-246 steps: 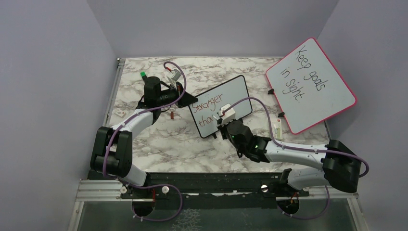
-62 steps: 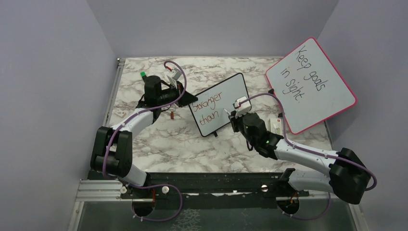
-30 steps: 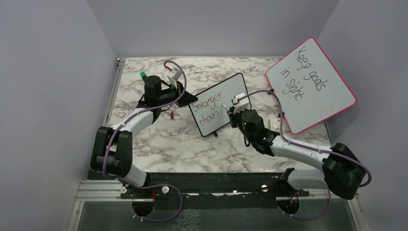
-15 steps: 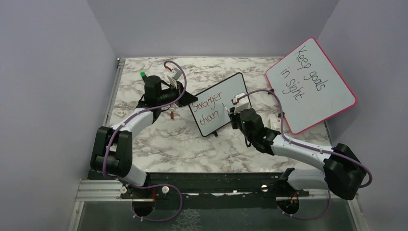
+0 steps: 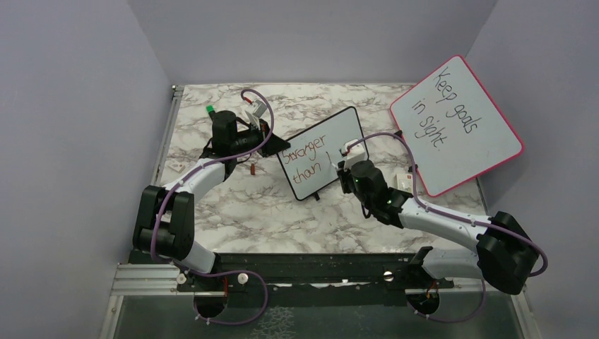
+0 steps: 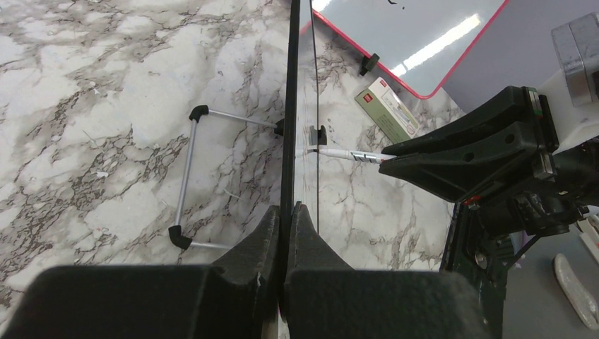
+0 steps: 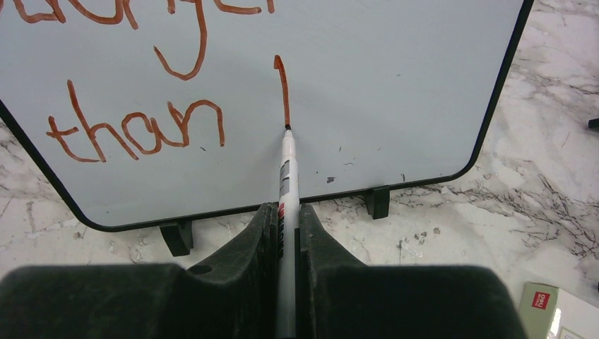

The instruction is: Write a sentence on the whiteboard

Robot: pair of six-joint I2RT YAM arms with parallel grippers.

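The small black-framed whiteboard [image 5: 332, 134] stands tilted on the marble table. It fills the right wrist view [image 7: 395, 85] and shows edge-on in the left wrist view [image 6: 288, 106]. The reddish-brown sentence [image 5: 308, 157] reads "Stronger" over "than" [image 7: 134, 127], followed by a short vertical stroke [image 7: 282, 88]. My right gripper [image 5: 344, 171] [image 7: 285, 208] is shut on a white marker [image 7: 286, 169] whose tip touches the board at the stroke's lower end. The marker also shows in the left wrist view [image 6: 346, 154]. My left gripper [image 5: 272, 141] [image 6: 287, 208] is shut on the board's left edge.
The larger pink-framed board [image 5: 455, 123] with black handwriting leans at the back right. A marker box [image 5: 406, 185] lies between the two boards and shows in the right wrist view [image 7: 558, 311]. A small red cap [image 5: 253, 169] lies by the left arm. The board's wire stand [image 6: 187, 176] sticks out behind it.
The word "than" was finished, then my right gripper moved right and drew a vertical stroke after it, ending lower on the board. The left gripper and the board have stayed put.
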